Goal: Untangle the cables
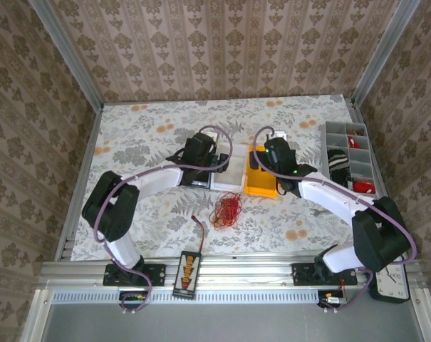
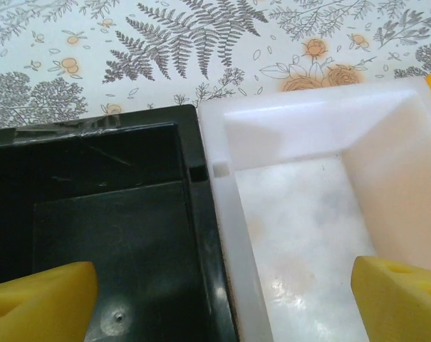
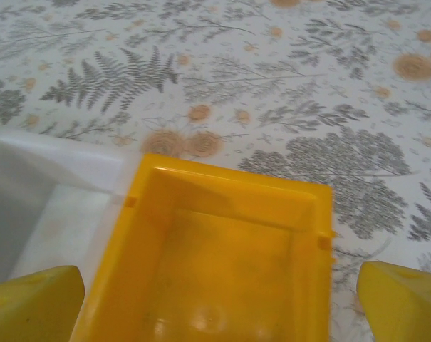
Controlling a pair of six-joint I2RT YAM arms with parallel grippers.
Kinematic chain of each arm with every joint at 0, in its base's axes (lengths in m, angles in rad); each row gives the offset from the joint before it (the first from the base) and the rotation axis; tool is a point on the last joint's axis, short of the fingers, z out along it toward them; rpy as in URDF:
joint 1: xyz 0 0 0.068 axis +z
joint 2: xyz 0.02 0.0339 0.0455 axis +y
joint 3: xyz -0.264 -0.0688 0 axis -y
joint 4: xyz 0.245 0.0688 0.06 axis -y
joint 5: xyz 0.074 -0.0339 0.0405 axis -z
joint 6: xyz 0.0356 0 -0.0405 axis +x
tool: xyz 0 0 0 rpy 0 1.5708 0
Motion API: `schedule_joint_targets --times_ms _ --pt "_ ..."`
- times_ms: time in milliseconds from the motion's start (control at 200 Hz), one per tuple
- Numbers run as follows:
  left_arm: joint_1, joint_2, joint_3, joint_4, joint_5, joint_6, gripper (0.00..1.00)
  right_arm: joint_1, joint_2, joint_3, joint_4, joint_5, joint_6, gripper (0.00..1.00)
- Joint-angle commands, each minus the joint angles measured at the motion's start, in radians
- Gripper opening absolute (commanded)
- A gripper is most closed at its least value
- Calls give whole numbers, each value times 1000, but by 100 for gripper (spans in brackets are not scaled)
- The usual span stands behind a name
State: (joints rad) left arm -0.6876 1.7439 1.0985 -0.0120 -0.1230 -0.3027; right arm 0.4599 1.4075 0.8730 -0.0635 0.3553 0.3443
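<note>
Nearest the arm bases, well on the near side of the white bin [image 1: 228, 182]: black board [image 1: 187, 273] with yellow sockets, lying across the table's front rail. Just beyond it, a short red-black lead [image 1: 199, 229], curling toward the white bin without reaching it.

Next, the cables [image 1: 226, 210]: one loose, loopy bunch of thin red wire, flat on the floral tablecloth [image 1: 151, 135]. Close to the white bin's near wall but apart from it; touched by neither gripper.

Then a row of three bins, side by side and touching: black bin [image 2: 108, 235] to the left of the white bin, yellow bin [image 3: 222, 263] to its right.

Left gripper [image 2: 222, 296] above the seam between black bin and white bin, one yellow finger pad over each. Fingers spread wide, nothing between them.

Right gripper [image 3: 219, 299] above the yellow bin, to the right of the white bin. Fingers likewise spread wide, one pad off each side of the yellow bin, holding nothing.

Far to the right of the white bin, at the table's edge: grey compartment tray [image 1: 336, 130], with dark and red contents in several cells, perhaps more wire, too small to tell.
</note>
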Motion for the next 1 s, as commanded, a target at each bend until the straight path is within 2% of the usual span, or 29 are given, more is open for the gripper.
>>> schedule_joint_targets --times_ms 0,105,180,275,420,505,615,690,835,995 --pt "-2 55 57 -140 10 -48 86 -41 -60 14 -52 4 61 100" --pt "-3 98 108 -191 12 -63 79 -55 -77 3 -65 -5 60 100" --pt "-6 126 150 -230 6 -69 69 -58 -84 -4 -74 -5 58 100" --pt "-7 160 205 -275 7 -75 62 -60 -87 -9 -87 -17 55 100" --pt "-6 203 275 -322 1 -96 46 -61 -93 -24 -92 -27 57 100" --pt "-5 233 324 -347 -1 -90 36 -61 -94 -35 -94 -39 53 100" --pt "-4 275 387 -363 -19 -60 30 -61 -90 -43 -102 -54 43 100" --pt "0 309 437 -384 -44 -49 21 -61 -87 -46 -108 -62 35 100" --pt "28 374 519 -423 -62 -79 12 -62 -83 -48 -116 -81 23 100" --pt "53 417 566 -417 -56 -134 10 -62 -68 -40 -124 -148 0 100"
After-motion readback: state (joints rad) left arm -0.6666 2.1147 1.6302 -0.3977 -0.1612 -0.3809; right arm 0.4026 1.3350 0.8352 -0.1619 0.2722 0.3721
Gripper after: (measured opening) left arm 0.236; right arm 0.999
